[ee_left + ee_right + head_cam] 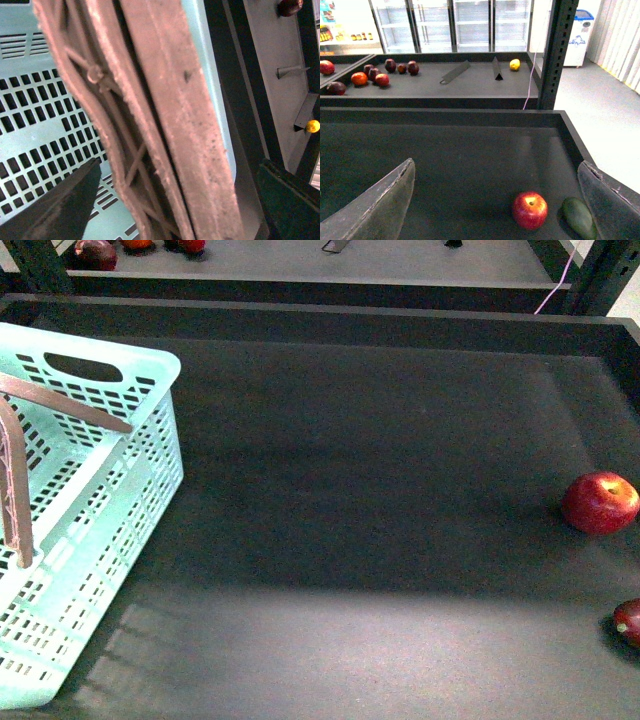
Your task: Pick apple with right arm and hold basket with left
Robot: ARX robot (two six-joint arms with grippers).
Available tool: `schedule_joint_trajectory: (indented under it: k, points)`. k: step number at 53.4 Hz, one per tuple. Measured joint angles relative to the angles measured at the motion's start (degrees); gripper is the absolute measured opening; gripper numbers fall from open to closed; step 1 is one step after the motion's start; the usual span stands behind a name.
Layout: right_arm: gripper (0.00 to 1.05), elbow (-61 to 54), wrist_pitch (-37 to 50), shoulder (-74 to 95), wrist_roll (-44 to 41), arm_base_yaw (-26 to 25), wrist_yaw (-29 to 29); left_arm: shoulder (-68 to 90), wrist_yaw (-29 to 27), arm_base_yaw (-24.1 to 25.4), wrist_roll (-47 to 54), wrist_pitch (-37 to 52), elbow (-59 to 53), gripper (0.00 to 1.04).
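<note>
The approach to the apple (600,502) is being judged the step in hand; it is lying at 3 o'clock on the dark tray (350,490), a darker fruit (629,621) near it at 4 o'clock. The right gripper (496,164) is being held released, jaws wide, the apple untouched. At 9 o'clock the basket (100,490) is being straddled at its brown handles (170,100) by the left gripper (178,165), likewise released. Lowering around the apple alone, then clenching both, is being called for next
</note>
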Motion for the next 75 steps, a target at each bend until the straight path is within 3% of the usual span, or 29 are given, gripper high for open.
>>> schedule_joint_trajectory:
  k: [7, 19, 24, 46, 75]
  points:
    - [0.96, 0.0, 0.0, 0.0, 0.0, 0.0, 0.0, 0.7, -1.0, -0.3, -0.4, -0.5, 0.1, 0.69]
    - [0.96, 0.0, 0.0, 0.0, 0.0, 0.0, 0.0, 0.5, -1.6, -0.8, -2.7, -1.2, 1.1, 0.25]
    - [0.96, 0.0, 0.0, 0.0, 0.0, 0.0, 0.0, -0.1, -1.7, -1.0, -3.9, -1.9, 1.1, 0.15]
    - [0.96, 0.0, 0.0, 0.0, 0.0, 0.0, 0.0, -10.3, -1.4, -5.3, -2.6, -6.7, -1.0, 0.15]
    - [0.96, 0.0, 0.0, 0.0, 0.0, 0.0, 0.0, -23.3, -1.3, -25.1, -0.4, -16.9, 5.0, 0.15]
